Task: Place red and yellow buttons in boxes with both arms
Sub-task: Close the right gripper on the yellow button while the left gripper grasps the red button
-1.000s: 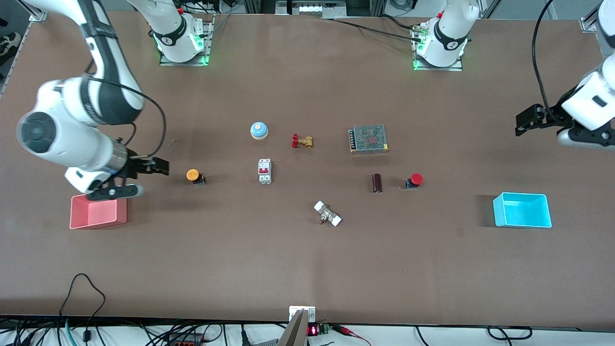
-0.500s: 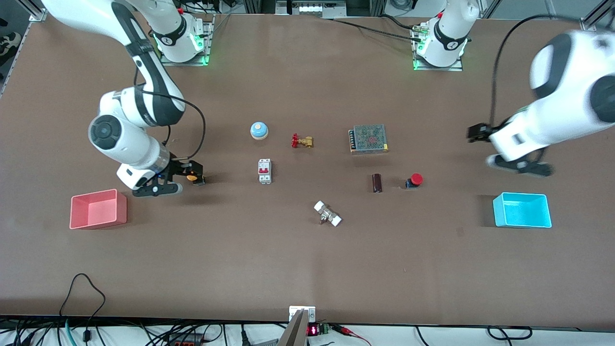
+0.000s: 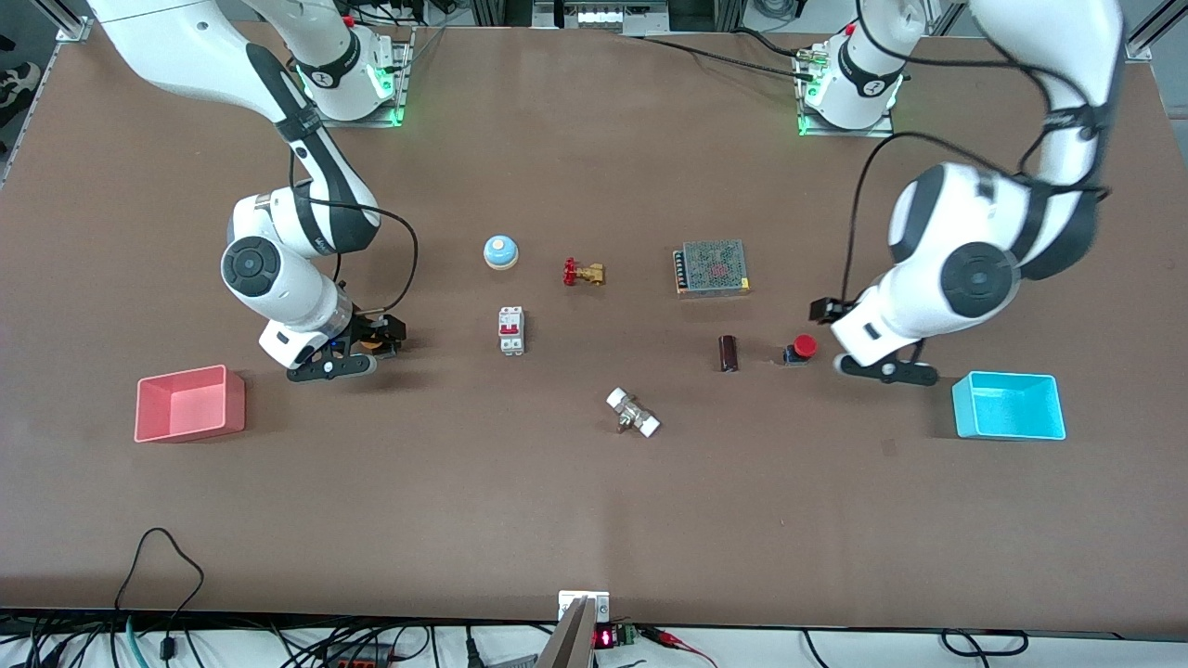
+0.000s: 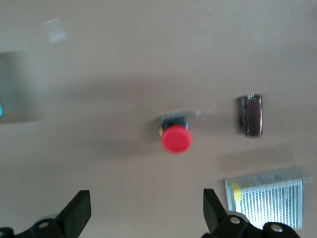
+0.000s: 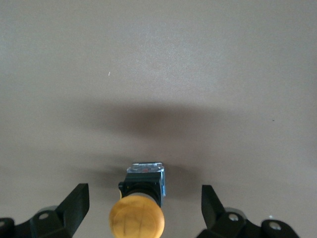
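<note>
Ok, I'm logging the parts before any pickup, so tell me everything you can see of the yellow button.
The yellow button has a round, matte yellow-orange mushroom cap on a dark body with a pale, shiny end block; it looks like plastic. It lies on its side on the brown table, between the pink box and the white breaker. The right tool is open, one finger at each side of it, neither touching. Only the table touches it.
</note>
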